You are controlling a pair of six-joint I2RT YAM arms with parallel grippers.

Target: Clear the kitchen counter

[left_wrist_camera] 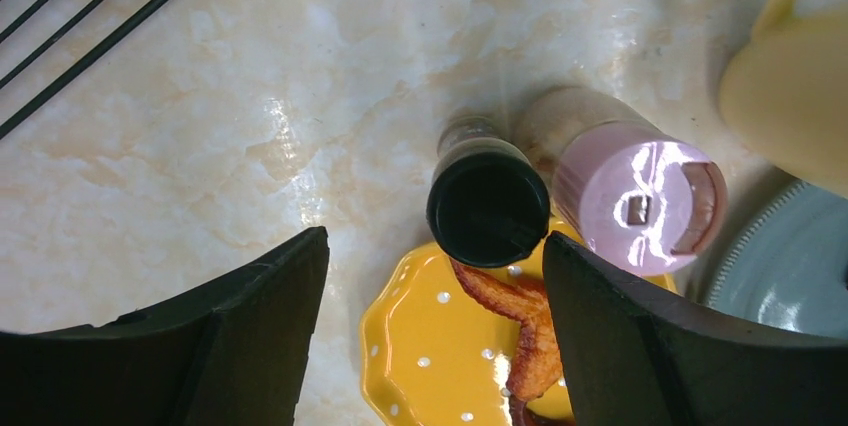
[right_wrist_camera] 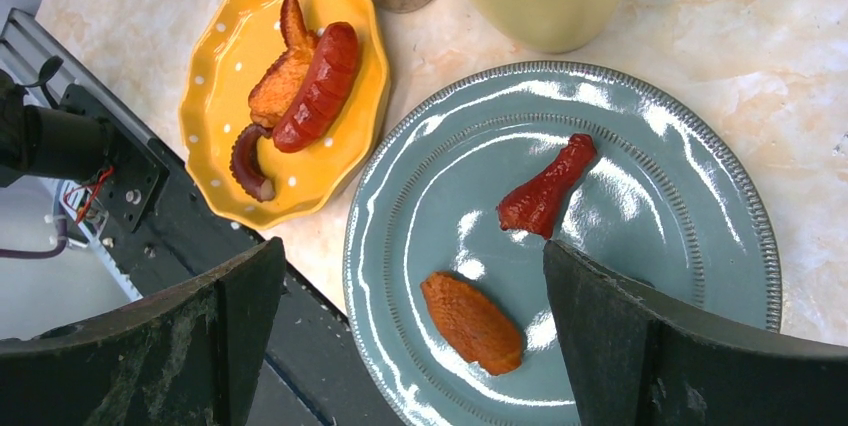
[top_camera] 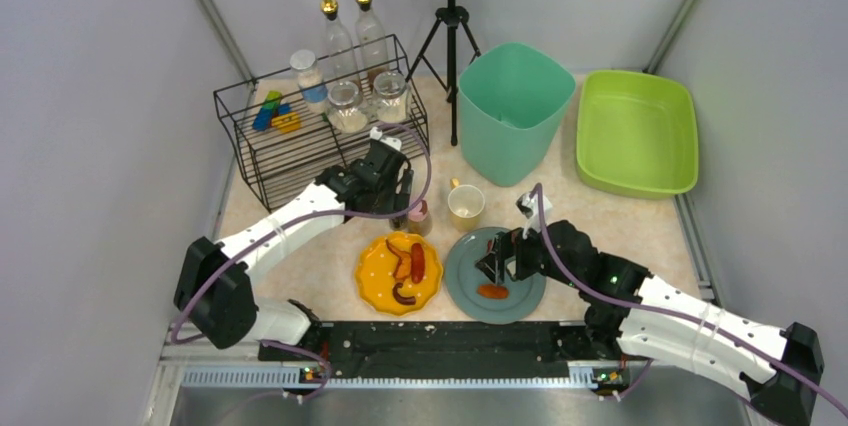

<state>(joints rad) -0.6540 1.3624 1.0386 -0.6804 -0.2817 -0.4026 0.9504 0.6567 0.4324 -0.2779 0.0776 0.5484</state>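
Observation:
On the kitchen counter [left_wrist_camera: 250, 96] a black-capped shaker [left_wrist_camera: 487, 201] and a pink-capped shaker [left_wrist_camera: 640, 206] stand together by a yellow dotted plate [left_wrist_camera: 430, 346] of food. My left gripper [left_wrist_camera: 437, 236] hovers over them, open, the black cap between its fingertips and close to the right one. My right gripper [right_wrist_camera: 414, 243] is open above a grey-blue plate [right_wrist_camera: 640, 206] that holds an orange piece [right_wrist_camera: 472, 322] and a red piece [right_wrist_camera: 548, 188]; the orange piece lies between its fingers. From above, the left gripper [top_camera: 400, 201] and right gripper [top_camera: 497, 264] sit mid-counter.
A yellow mug [top_camera: 466, 205] stands behind the grey-blue plate [top_camera: 520, 291]. A black wire rack [top_camera: 300, 136] with jars and bottles is at the back left. A tall green bin [top_camera: 510, 111], a lime tub [top_camera: 635, 131] and a tripod [top_camera: 452, 36] stand at the back.

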